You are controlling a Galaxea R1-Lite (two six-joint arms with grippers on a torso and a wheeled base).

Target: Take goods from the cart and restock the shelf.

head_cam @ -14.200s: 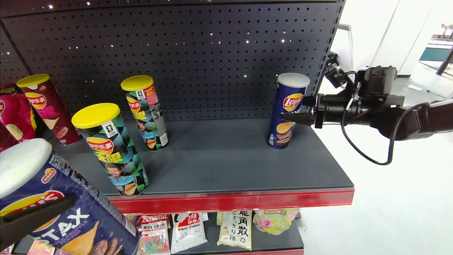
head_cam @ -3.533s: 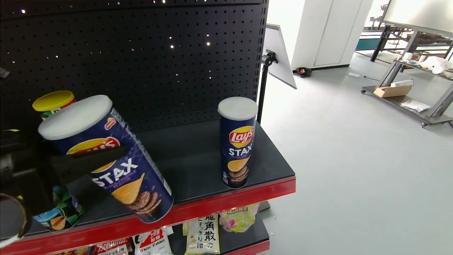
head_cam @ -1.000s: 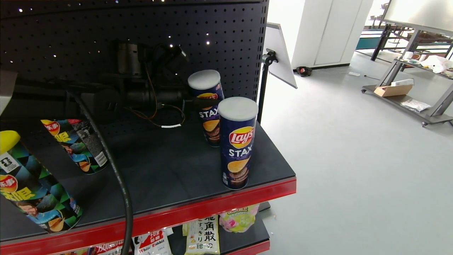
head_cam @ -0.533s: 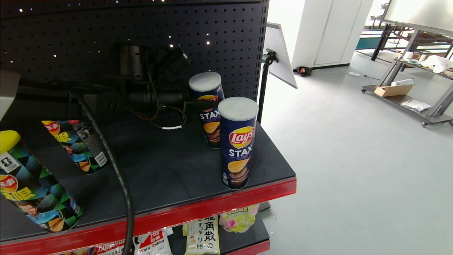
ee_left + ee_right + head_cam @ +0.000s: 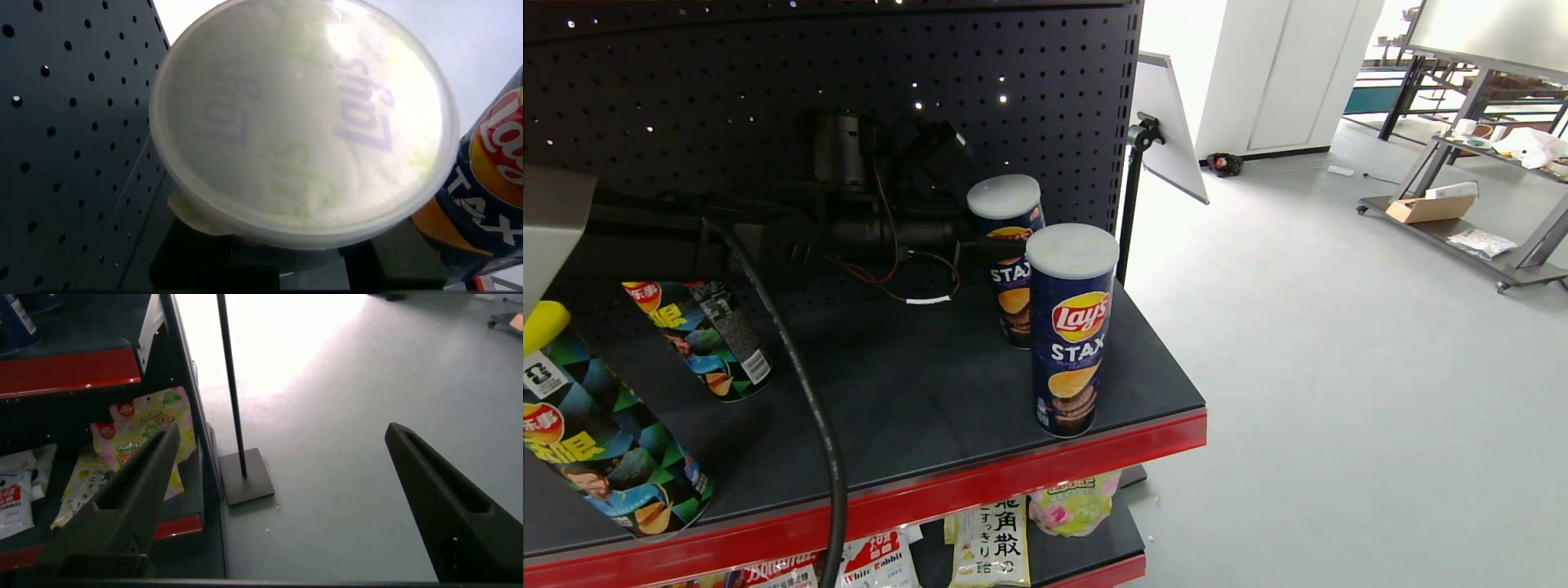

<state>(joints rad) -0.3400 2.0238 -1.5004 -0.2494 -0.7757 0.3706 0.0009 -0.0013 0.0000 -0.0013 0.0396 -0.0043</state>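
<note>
Two blue chip cans with white lids stand at the right end of the dark shelf (image 5: 915, 408). The front can (image 5: 1072, 327) is near the red edge. The rear can (image 5: 1006, 253) is close to the pegboard, and my left gripper (image 5: 995, 239) is opening around its upper half from the left. In the left wrist view the rear can's lid (image 5: 302, 131) sits just under the camera, with the front can (image 5: 490, 204) beside it. My right gripper (image 5: 282, 437) hangs open over the floor past the shelf's end, holding nothing.
Two green-patterned cans (image 5: 698, 339) (image 5: 596, 441) with yellow lids stand at the shelf's left. My left arm's cable (image 5: 800, 384) drapes across the shelf. Snack bags (image 5: 988, 531) fill the lower shelf. A thin stand pole (image 5: 233, 384) rises by the shelf's end.
Over the last second my left gripper has carried the rear blue can slightly right and downward, closer behind the front can. The front can has not moved.
</note>
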